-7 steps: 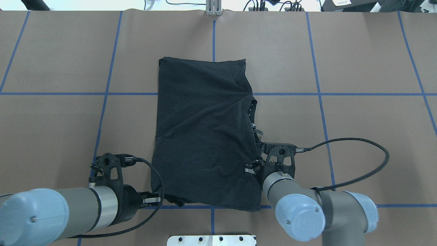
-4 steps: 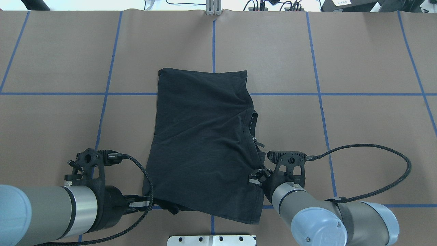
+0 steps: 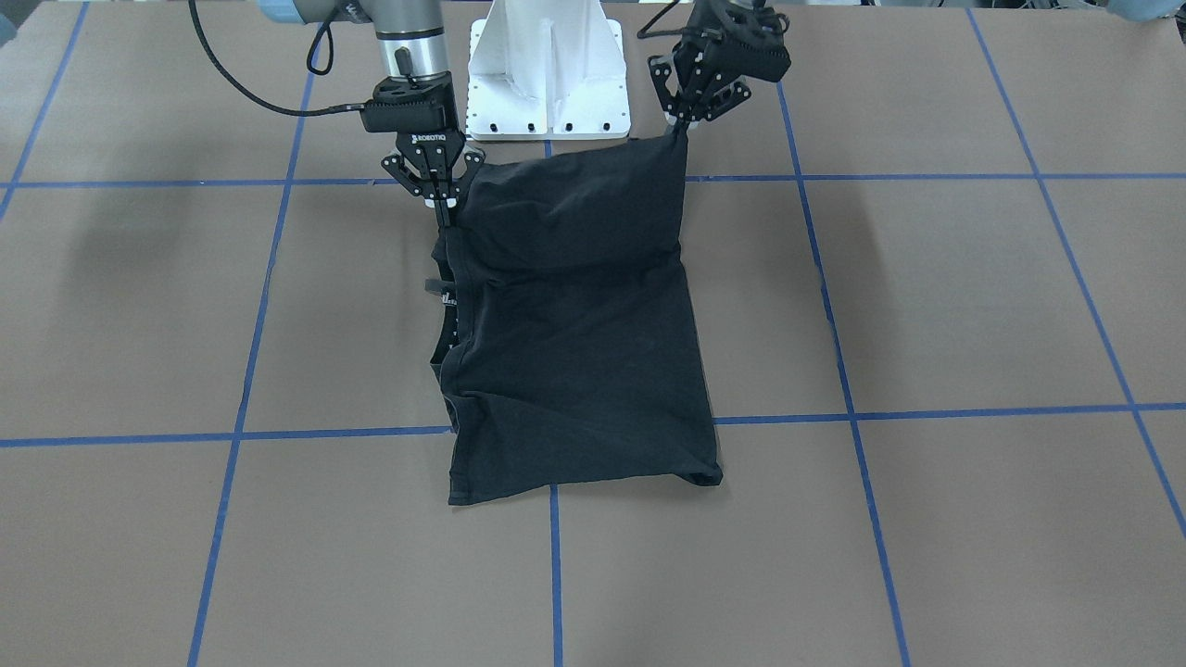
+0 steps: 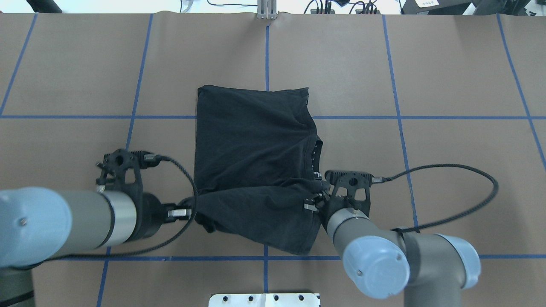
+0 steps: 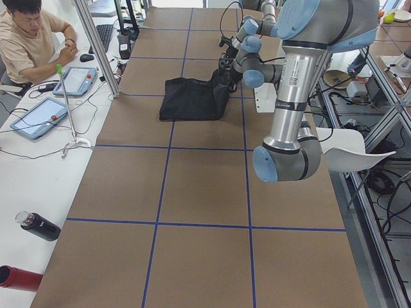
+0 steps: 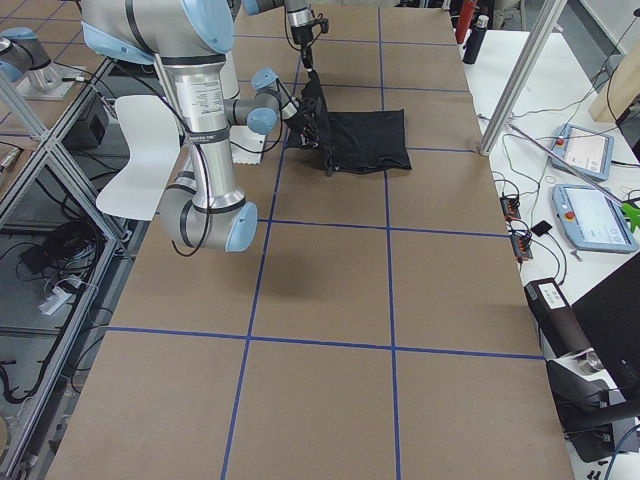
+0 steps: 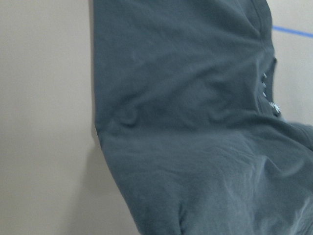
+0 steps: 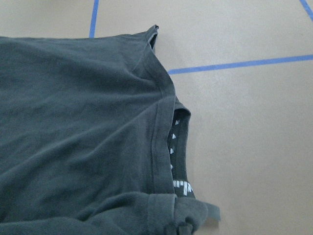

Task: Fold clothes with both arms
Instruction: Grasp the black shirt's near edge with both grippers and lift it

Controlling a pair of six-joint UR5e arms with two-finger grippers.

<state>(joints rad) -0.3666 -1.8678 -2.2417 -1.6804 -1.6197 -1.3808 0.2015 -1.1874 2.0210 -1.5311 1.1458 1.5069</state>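
Observation:
The black T-shirt point(image 4: 251, 136) lies in the middle of the table, its far half flat on the brown mat. Its near edge point(image 3: 574, 185) is lifted off the mat between both grippers and sags a little. My left gripper point(image 4: 194, 211) is shut on the near left corner point(image 3: 683, 130). My right gripper point(image 4: 318, 204) is shut on the right edge point(image 3: 445, 215), next to the collar. The collar with small white print point(image 8: 178, 161) faces right. The left wrist view is filled with black cloth point(image 7: 195, 147). No graphic shows.
The white pedestal base point(image 3: 547, 65) stands just behind the lifted edge. Blue tape lines point(image 4: 396, 117) divide the mat into squares. A person point(image 5: 26, 45) sits at a side table with tablets point(image 5: 38, 119) and bottles point(image 5: 38, 226).
After dragging the shirt toward the robot, both grippers have raised its near edge and carried it forward. That edge now hangs over the shirt's near part.

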